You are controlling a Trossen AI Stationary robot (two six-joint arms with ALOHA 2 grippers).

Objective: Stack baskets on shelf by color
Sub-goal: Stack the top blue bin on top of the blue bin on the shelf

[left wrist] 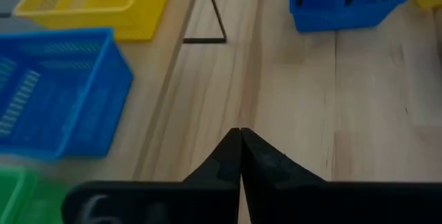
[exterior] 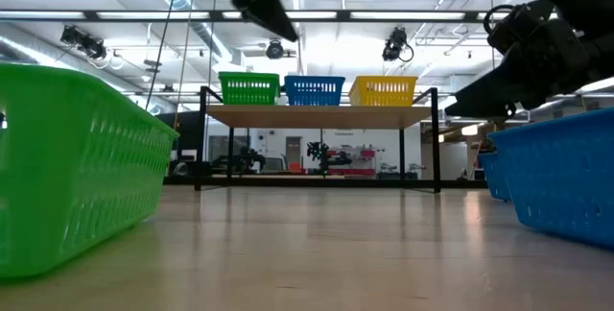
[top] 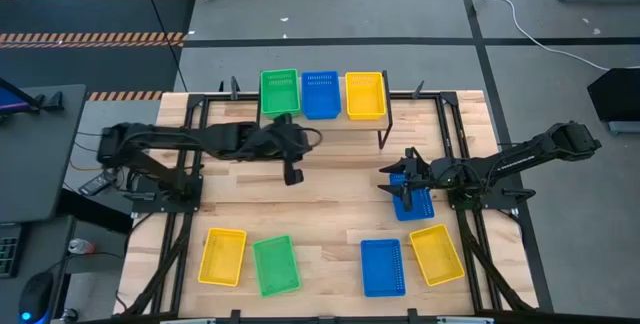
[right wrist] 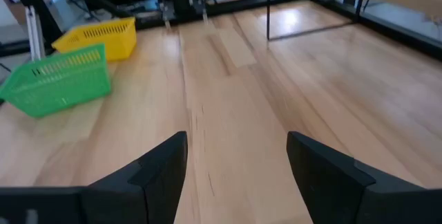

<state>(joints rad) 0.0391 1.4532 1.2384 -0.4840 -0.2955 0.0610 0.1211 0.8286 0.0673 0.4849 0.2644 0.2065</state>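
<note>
High view shows us the shelf (top: 400,124) at the table's far edge, carrying a green basket (top: 280,92), a blue basket (top: 320,94) and a yellow basket (top: 364,95) side by side. On the tabletop (top: 330,184) we count five more baskets: yellow (top: 222,256) and green (top: 275,265) near the front left, blue (top: 382,266) and yellow (top: 436,254) at front right, and another blue one (top: 413,202) under the right gripper (top: 406,176). We see that gripper's fingers spread wide apart, holding nothing. The left gripper (top: 292,175) hangs near the shelf's front with its fingers pressed together, empty.
</note>
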